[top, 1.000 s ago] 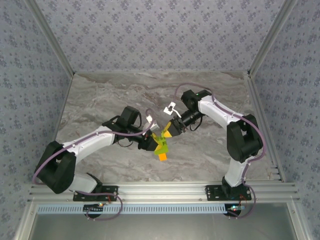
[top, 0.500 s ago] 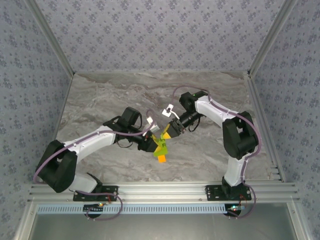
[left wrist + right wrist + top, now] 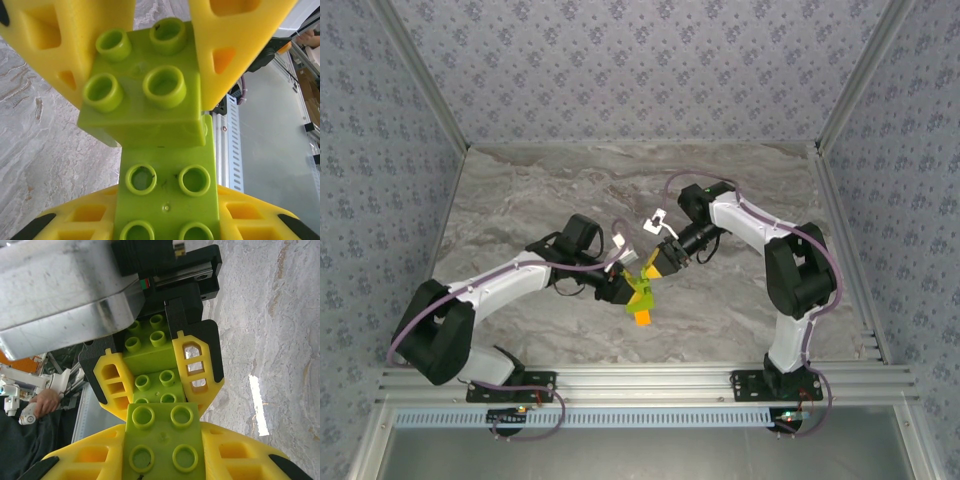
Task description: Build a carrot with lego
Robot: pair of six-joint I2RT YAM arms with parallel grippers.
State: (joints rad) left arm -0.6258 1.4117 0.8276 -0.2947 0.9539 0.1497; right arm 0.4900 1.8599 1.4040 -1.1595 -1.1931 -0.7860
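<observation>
Currently holding the carrot (image 3: 640,297) above the bench (image 3: 520,200), mid-span between arms. Clamping left end effector (image 3: 628,290) on the green stack (image 3: 152,365), right end effector (image 3: 655,265) on a lime brick (image 3: 162,440) mating to it. Likely light, rigid, slick: grip flat side walls, press square onto studs.

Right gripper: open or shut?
The right gripper is shut on a green brick: yellow fingers press both its sides in its wrist view.
</observation>
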